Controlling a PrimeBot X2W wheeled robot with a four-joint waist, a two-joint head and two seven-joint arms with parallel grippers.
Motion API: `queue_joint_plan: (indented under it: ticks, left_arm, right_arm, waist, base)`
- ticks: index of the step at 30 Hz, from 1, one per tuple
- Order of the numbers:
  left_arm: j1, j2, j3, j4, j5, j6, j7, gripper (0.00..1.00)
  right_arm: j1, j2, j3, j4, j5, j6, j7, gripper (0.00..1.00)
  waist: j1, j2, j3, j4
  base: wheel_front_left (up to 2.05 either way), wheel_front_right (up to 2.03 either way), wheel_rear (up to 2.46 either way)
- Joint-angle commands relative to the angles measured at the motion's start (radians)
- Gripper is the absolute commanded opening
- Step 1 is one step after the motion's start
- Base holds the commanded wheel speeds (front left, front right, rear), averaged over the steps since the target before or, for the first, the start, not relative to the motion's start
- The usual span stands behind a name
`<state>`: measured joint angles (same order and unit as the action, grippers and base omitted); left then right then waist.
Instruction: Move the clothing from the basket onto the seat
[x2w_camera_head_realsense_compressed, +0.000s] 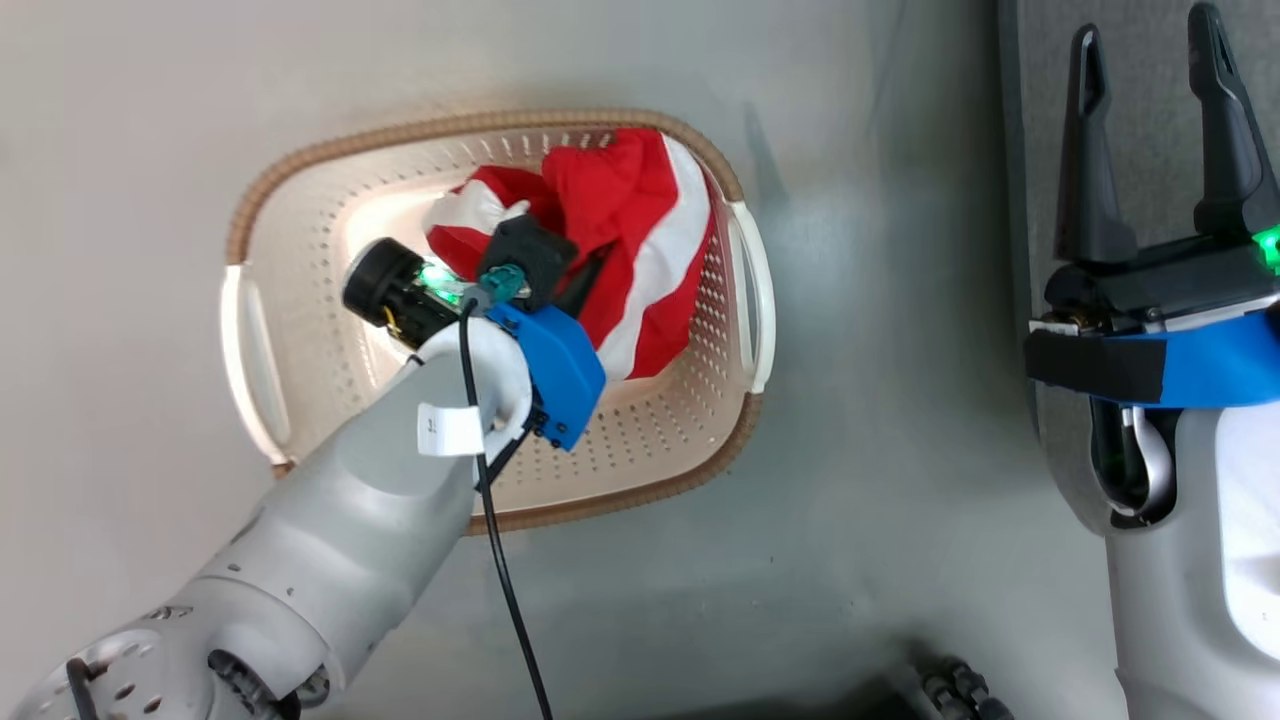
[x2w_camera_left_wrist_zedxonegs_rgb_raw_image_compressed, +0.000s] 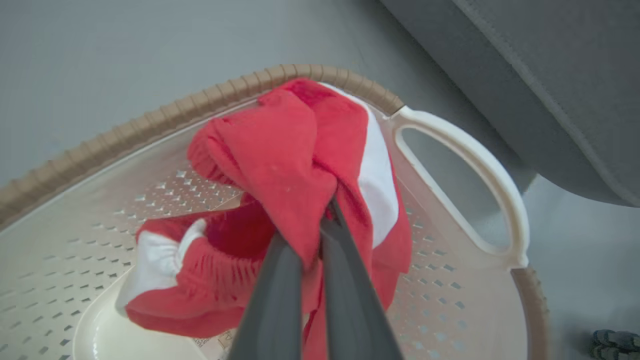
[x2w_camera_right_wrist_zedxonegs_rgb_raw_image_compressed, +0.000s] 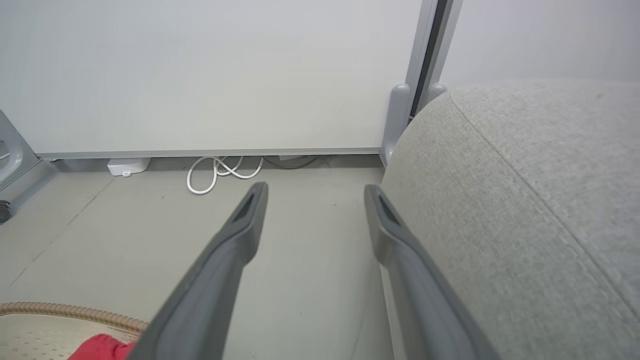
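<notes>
Grasp step: our left gripper (x2w_camera_left_wrist_zedxonegs_rgb_raw_image_compressed: 327, 212) is clamped on the clothing (x2w_camera_left_wrist_zedxonegs_rgb_raw_image_compressed: 280, 150) in the basket (x2w_camera_left_wrist_zedxonegs_rgb_raw_image_compressed: 150, 125); our right gripper (x2w_camera_right_wrist_zedxonegs_rgb_raw_image_compressed: 315, 192) gapes empty. Next we need a lift over to the seat (x2w_camera_left_wrist_zedxonegs_rgb_raw_image_compressed: 550, 75).

Clear lane, two obstacles.
In the head view, smooth grey floor (x2w_camera_head_realsense_compressed: 880, 400) lies open between the oval white perforated plastic basket (x2w_camera_head_realsense_compressed: 660, 430) at centre and the large grey fabric sofa (x2w_camera_head_realsense_compressed: 1150, 130) at the right edge; crumpled red-and-white striped garments (x2w_camera_head_realsense_compressed: 640, 230) fill the basket's upper right.
</notes>
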<state>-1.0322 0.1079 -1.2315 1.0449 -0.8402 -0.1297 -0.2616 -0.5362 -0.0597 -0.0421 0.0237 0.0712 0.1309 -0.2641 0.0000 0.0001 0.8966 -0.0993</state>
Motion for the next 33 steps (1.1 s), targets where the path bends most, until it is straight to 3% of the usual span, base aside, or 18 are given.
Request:
queue_joint_plan:
  ticks: [1, 24, 33]
  left_arm:
    - [0.018, 0.004, 0.02, -0.02, 0.014, -0.001, -0.004, 0.0]
    - [0.262, 0.016, 0.434, -0.381, 0.353, -0.001, -0.005, 0.0]
    - [0.282, 0.003, 0.521, -0.481, 0.445, -0.001, -0.005, 0.0]
  right_arm:
    - [0.018, -0.007, -0.004, 0.005, -0.005, 0.0, -0.001, 1.0]
    - [0.14, -0.017, -0.019, 0.069, 0.005, 0.0, -0.001, 1.0]
    - [0.186, -0.011, -0.026, 0.095, 0.01, 0.0, -0.001, 1.0]
  waist:
    - [0.0, -0.0001, -0.045, 0.023]
    - [0.0, -0.0001, -0.343, 0.078]
    - [0.0, -0.0001, -0.461, 0.083]
  base:
    - [0.0, 0.0, 0.0]
    - [0.0, 0.0, 0.0]
    - [0.0, 0.0, 0.0]
